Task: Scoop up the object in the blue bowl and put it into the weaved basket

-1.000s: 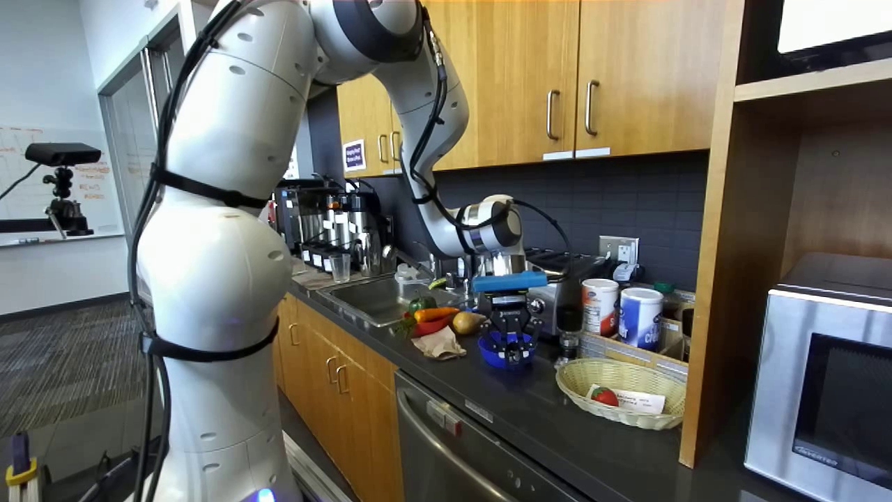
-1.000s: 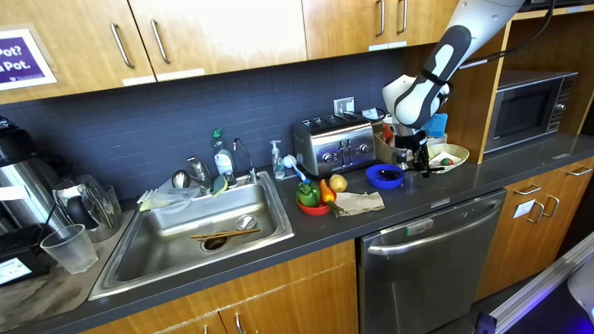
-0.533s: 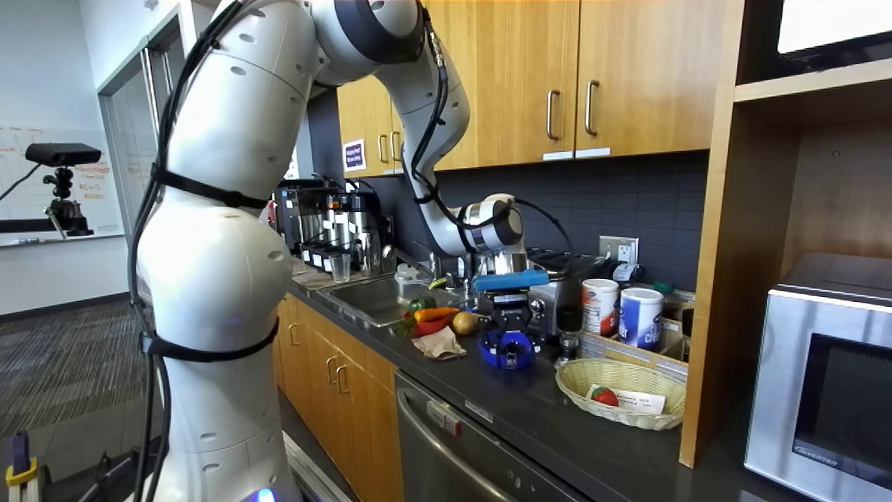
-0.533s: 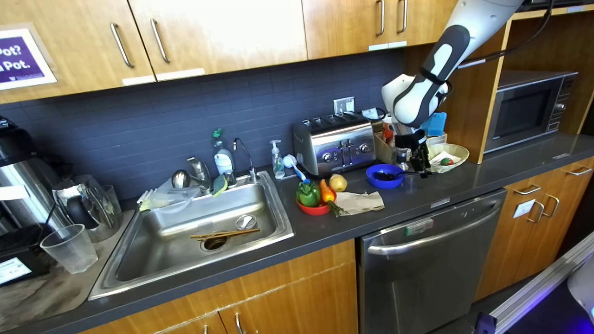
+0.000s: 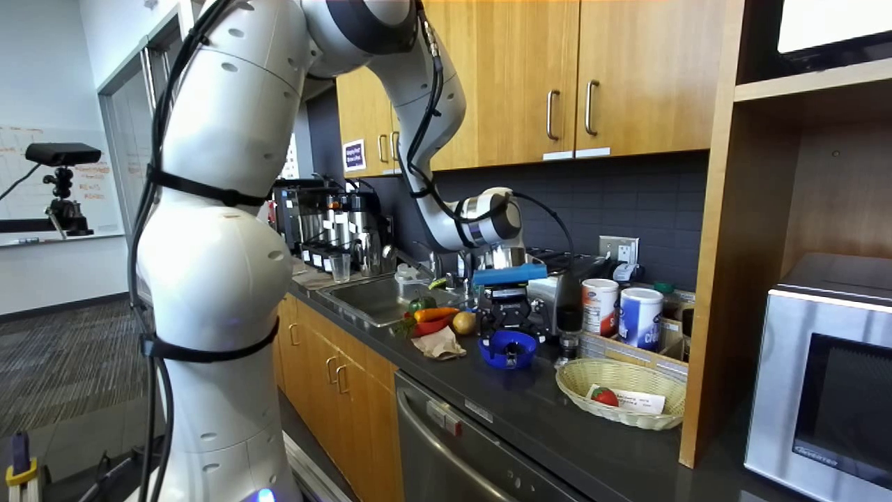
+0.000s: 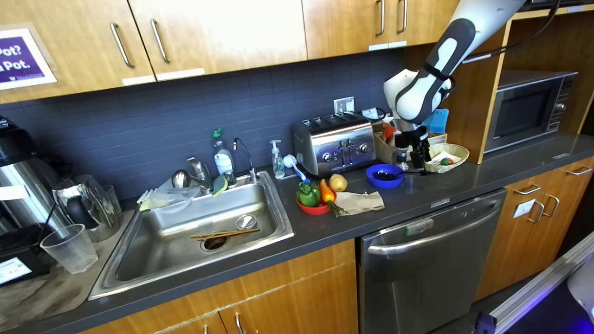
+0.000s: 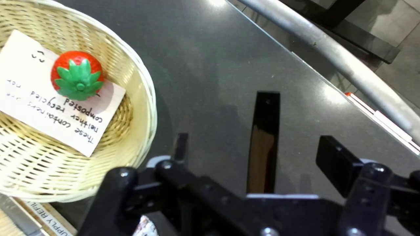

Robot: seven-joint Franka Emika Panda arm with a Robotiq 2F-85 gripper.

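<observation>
Gripper (image 7: 259,152) has risen, gaping wide, empty; black spoon (image 7: 267,113) crosses rim of blue bowl (image 6: 383,184); best withdraw straight up, snagging nothing.

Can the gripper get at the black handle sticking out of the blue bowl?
Likely yes: the gripper stands open, the black handle shows between its jaws in the wrist view, and nothing visible blocks it.

A kitchen, most likely an office's: the dark worktop (image 6: 478,185) carries a stainless-steel sink (image 6: 162,246) with its faucet (image 6: 203,177), a toaster (image 6: 335,147) and a microwave (image 6: 524,113); a dishwasher (image 6: 427,278) is built in beneath, and wooden wall cabinets (image 6: 227,35) hang overhead. In an exterior view, a written-on whiteboard (image 5: 28,202) and striped carpet (image 5: 66,352) beyond the kitchen speak for a workplace.
</observation>
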